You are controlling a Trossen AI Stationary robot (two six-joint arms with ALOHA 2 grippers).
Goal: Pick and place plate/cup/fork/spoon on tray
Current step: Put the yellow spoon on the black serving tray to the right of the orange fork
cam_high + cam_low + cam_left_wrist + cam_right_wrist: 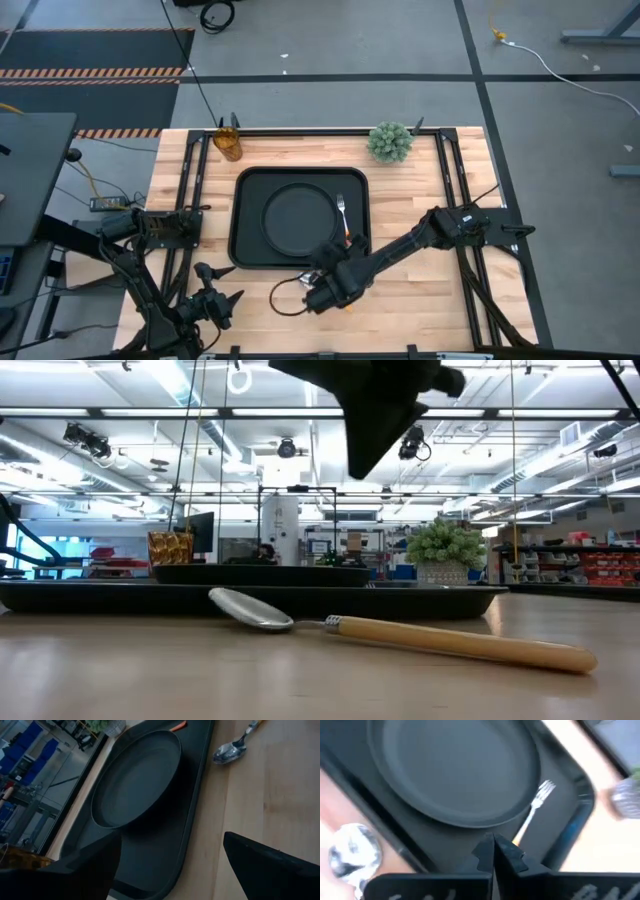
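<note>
The round black plate [298,217] lies flat in the black tray [245,250]. The fork [342,212] lies in the tray to the right of the plate, tines toward the far edge. The spoon [400,633] lies on the table in front of the tray's near rim, bowl to the left; my right arm hides only its middle in the high view. The amber cup [228,143] stands at the table's far left. My right gripper [494,851] is shut and empty, raised over the tray's near right corner. My left gripper [216,300] is open and empty at the near left.
A spiky green plant [390,142] in a pot stands at the far edge, right of the tray. Black frame rails [452,170] run along the table's left and right sides. Bare wood lies to the right of the tray.
</note>
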